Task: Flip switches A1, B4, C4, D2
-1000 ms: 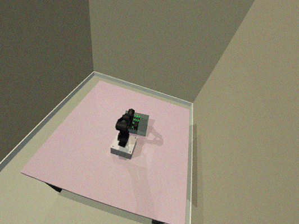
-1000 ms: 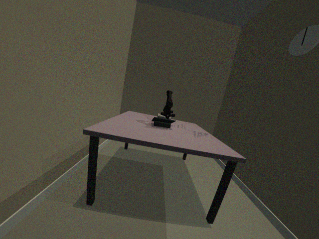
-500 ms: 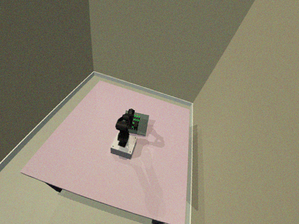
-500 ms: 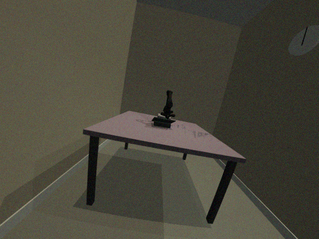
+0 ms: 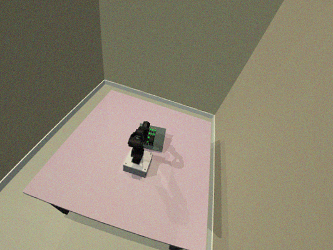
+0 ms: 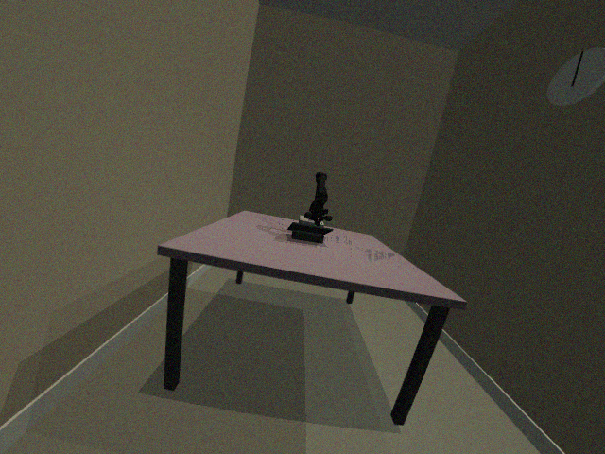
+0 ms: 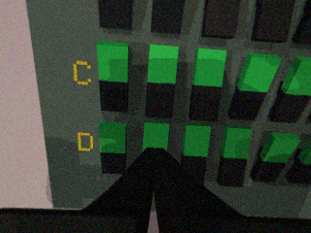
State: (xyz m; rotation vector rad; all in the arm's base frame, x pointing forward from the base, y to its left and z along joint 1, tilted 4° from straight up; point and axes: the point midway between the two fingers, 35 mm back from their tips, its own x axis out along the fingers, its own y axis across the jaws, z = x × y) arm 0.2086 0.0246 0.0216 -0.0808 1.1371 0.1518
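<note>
The switch panel stands in front of the arm. My gripper is shut and empty; its tips are over switch D2 in the wrist view and hide its dark near half. D2's green far half shows. Whether the tips touch it, I cannot tell. Switch C4 shows a green far half and a dark near half. Row B shows only dark lower parts at the top edge, including B4. Row A, with A1, is outside the wrist view and too small to read in the top and exterior views.
Other switches stand close around D2: D1 to its left, D3 to its right and C2 beyond it. The panel sits on the pink table, close to the arm's white base.
</note>
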